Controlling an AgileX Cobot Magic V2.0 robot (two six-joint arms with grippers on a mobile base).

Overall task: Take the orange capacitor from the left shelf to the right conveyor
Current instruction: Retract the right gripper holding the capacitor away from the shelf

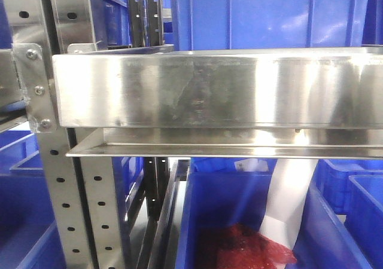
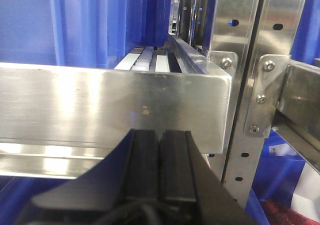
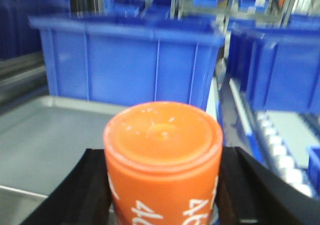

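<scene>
Pinched upright between the black fingers point(image 3: 82, 195) of the right gripper point(image 3: 163, 185): the orange capacitor point(image 3: 163, 140), flat top toward the lens, a finger against each side. Carries white print down its side, seen inverted and cut off by the lower edge. Only a "4" and part of a rounded digit beside it readable, the rest out of frame. Sits over a grey brushed-metal surface point(image 3: 45, 135) with a low rim. Cannot tell whether standing on it or lifted clear, the base being hidden. Backed by a blue bin point(image 3: 130, 60), with a blurred roller track point(image 3: 280, 157) off to one side.

Seen from the left wrist, pressed flat together with no gap: the black pads point(image 2: 145, 160) of the left gripper point(image 2: 160, 135), holding nothing, low in front of the tall shiny lip of the left shelf point(image 2: 110, 105).

From the front, mostly that brushed steel lip point(image 1: 215, 89), bolted at its end to perforated grey uprights point(image 1: 99, 209). Below it, a lower blue bin point(image 1: 227, 203) holding a crumpled red bag point(image 1: 254, 251) and a white sheet point(image 1: 290, 191), too blurred to read.
</scene>
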